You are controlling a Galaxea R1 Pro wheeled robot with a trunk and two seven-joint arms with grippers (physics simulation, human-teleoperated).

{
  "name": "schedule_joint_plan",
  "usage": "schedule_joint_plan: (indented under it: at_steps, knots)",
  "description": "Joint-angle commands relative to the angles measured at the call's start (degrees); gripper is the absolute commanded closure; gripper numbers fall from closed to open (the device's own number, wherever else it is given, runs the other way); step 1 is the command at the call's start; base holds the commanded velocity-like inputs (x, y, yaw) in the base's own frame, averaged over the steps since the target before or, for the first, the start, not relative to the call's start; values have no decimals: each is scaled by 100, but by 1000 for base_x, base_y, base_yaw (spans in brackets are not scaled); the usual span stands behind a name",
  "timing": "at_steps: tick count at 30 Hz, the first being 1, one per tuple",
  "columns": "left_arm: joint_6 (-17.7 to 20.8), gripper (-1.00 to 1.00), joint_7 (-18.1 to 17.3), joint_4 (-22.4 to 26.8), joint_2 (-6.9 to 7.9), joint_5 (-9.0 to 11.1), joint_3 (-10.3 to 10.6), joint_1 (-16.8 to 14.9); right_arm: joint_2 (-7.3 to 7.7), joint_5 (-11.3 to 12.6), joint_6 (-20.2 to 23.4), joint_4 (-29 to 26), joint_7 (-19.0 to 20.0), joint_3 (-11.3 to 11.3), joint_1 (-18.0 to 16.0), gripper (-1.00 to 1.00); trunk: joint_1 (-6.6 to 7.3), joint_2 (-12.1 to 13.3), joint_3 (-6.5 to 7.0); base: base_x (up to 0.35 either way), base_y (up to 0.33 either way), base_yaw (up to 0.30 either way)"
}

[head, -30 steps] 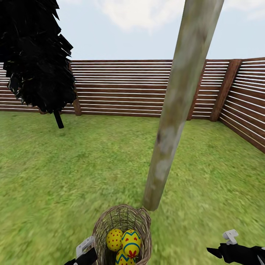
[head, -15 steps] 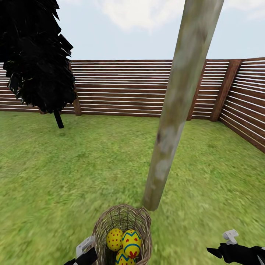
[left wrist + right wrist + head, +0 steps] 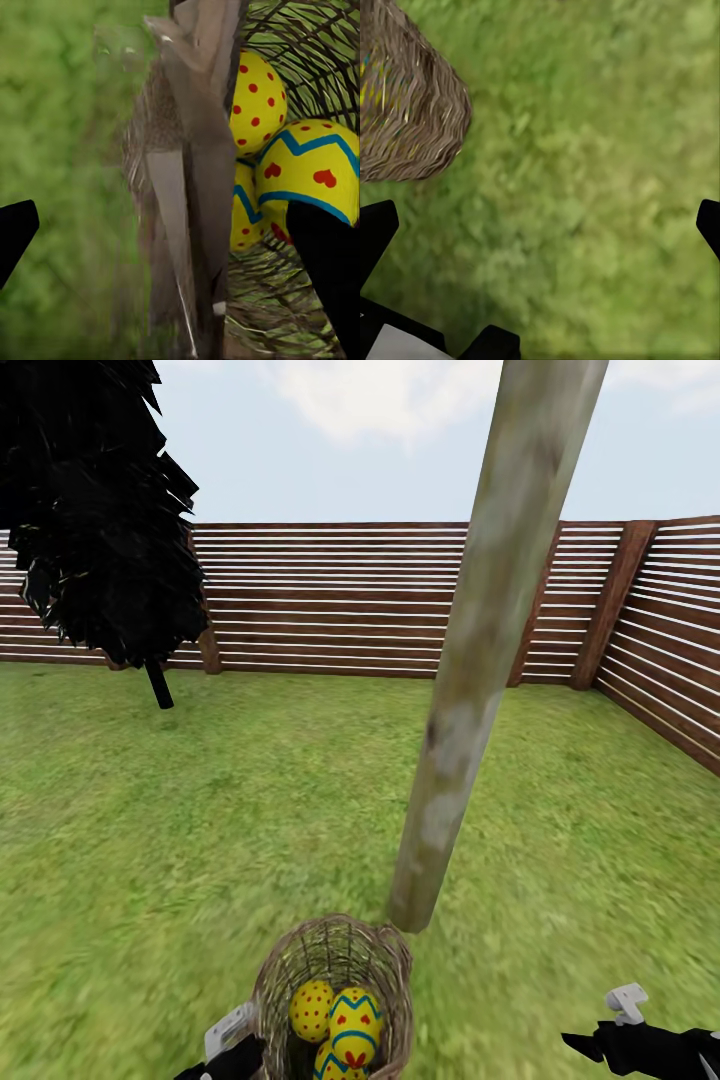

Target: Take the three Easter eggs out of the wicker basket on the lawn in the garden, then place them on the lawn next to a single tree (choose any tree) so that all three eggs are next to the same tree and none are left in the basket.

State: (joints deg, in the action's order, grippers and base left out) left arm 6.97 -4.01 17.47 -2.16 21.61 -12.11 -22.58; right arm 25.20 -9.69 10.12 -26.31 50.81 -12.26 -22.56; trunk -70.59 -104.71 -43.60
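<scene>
Fingers of the left end effector [image 3: 161, 225] stand spread wide astride the wall of the wicker basket [image 3: 335, 985], one outside over the lawn [image 3: 200, 840] and one inside beside the three Easter eggs [image 3: 340, 1025], gripping nothing. All three yellow eggs lie together inside the basket, which sits on the grass just in front of the foot of the pale tree [image 3: 470, 660]. The right end effector [image 3: 540, 225] hangs over bare grass near the basket, fingers wide apart and empty.
</scene>
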Motion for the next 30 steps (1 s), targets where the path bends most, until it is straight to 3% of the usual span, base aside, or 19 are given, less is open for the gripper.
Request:
schedule_joint_plan:
  at_steps: [1,9,22,25,30]
  knots:
    - [41,-100,-21,10,-4,36,-36,-1,-6,-42,52,-11,43,-48,-3,-100,1,-2,-5,0,0,0]
    - [33,-100,-21,41,2,44,-43,-1,-6,-42,52,-11,43,-48,-3,-100,1,-2,-5,0,0,0]
    - [66,-100,-74,69,58,63,-57,-10,15,-71,43,-13,50,-48,-3,-100,286,519,228,0,0,0]
    - [68,-100,-81,70,58,63,-56,-14,16,-354,-22,223,40,35,-3,-100,352,639,282,0,0,0]
    - [68,-100,-82,69,58,63,-56,-18,-175,-366,-65,154,52,5,-5,-100,462,840,372,0,0,0]
